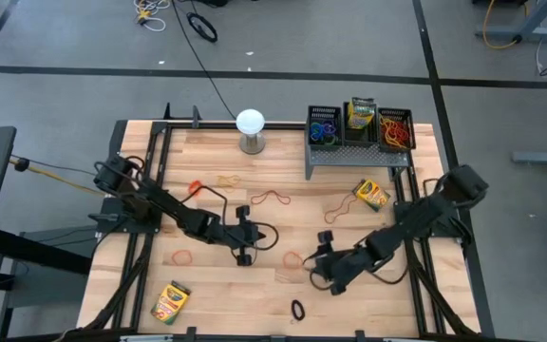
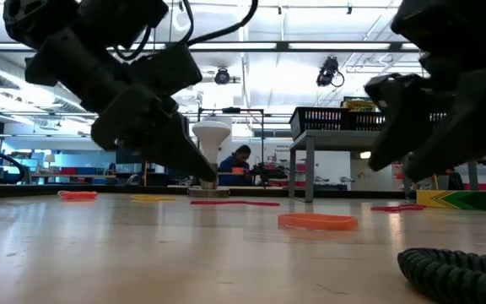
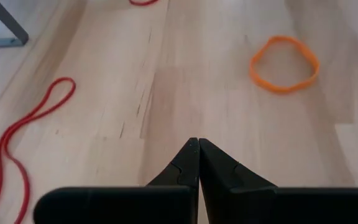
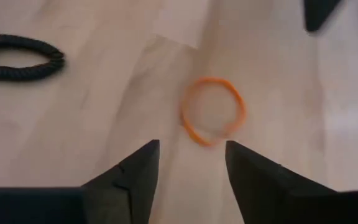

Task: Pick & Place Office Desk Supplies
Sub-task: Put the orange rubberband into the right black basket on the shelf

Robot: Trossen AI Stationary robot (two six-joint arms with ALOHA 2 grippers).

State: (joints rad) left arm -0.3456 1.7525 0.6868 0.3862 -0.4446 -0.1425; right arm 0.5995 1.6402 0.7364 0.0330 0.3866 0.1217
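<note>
A thin orange rubber-band loop [image 4: 213, 111] is lying flat on the wooden tabletop, well in front of the three small black mesh bins [image 1: 360, 126]. A black coiled band [image 4: 20, 56] is lying less flat, farther from those bins. One yellow-and-green crayon box [image 1: 371, 194] is resting just before them, another [image 1: 170, 302] sitting far off.

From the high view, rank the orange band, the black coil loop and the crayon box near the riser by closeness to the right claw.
1. Orange band, just beside the right claw, toward table centre.
2. Black coil loop, near the front edge.
3. Crayon box, by the riser.
</note>
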